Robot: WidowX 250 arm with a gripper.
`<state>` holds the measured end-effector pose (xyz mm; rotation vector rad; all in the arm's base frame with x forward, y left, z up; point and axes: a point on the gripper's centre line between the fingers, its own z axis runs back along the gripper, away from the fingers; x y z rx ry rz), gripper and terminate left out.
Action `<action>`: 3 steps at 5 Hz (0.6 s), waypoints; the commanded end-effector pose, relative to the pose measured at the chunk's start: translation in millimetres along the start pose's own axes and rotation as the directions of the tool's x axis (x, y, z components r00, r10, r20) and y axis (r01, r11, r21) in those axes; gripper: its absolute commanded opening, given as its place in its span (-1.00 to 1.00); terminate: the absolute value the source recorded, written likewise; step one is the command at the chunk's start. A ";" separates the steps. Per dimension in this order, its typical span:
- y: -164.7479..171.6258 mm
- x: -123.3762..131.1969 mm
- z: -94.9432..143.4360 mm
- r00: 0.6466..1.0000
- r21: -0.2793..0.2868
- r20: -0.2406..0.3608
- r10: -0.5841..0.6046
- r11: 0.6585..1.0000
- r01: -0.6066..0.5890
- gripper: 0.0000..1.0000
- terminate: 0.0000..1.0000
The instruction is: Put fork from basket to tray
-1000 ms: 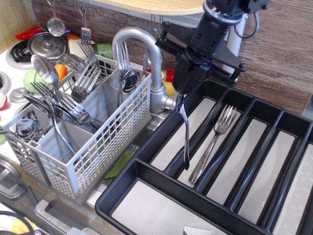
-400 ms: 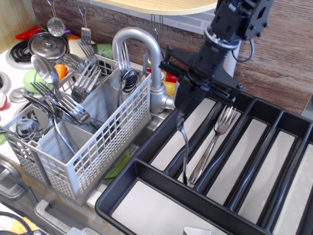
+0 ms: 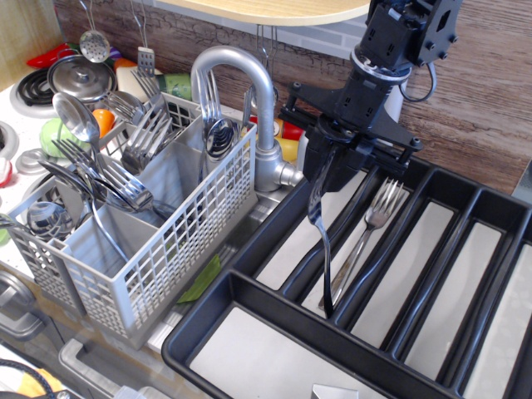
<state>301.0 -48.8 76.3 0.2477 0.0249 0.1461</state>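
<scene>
My gripper (image 3: 326, 176) hangs over the black tray (image 3: 249, 249), above its left slots, and is shut on the tined end of a steel fork (image 3: 324, 258). The fork hangs handle-down, its tip low in a slot near the tray's front cross wall. Another fork (image 3: 366, 237) lies in the same slot, tines toward the back. The grey lattice basket (image 3: 179, 241) stands to the left and holds several more forks (image 3: 150, 133) and spoons.
A chrome faucet (image 3: 245, 91) arches between basket and tray, close to my gripper's left. Stove burners, a pot lid and colourful toy items sit at the far left. A wooden wall runs behind. The tray's right slots show bare grey floors.
My gripper has moved right and down over the tray with the fork. The hanging handle has shifted right and sunk toward the slot floor beside the lying fork.
</scene>
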 end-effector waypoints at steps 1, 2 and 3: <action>0.9 5.2 13.7 0.999 -0.022 0.045 0.028 0.999 -0.027 1.00 -1.00; 0.9 5.2 13.7 0.999 -0.022 0.045 0.028 0.999 -0.027 1.00 -1.00; 0.9 5.2 13.7 0.999 -0.022 0.045 0.028 0.999 -0.027 1.00 1.00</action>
